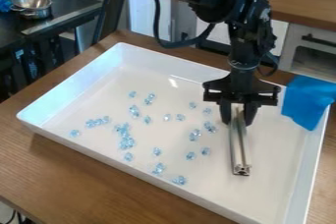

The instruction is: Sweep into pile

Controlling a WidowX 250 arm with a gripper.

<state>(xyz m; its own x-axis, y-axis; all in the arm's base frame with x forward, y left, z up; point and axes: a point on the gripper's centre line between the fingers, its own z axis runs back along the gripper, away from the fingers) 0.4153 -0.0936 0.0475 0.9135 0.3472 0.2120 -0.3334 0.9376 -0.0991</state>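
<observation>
Wooden table (85,169), tray (72,90) | gripper (239,117) clamped on bar (238,147), 3 o'clock | beads (126,143) strewn centre to 9 o'clock | sweep slowly toward 9, bar broadside, skimming tray floor

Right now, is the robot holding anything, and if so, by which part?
Yes: a silvery metal bar, held by its upper end in the black tool. Its other end points down, over the white tray.

The jointed black arm (252,26) has a looping cable (172,45) and matching fingers (250,112).
</observation>
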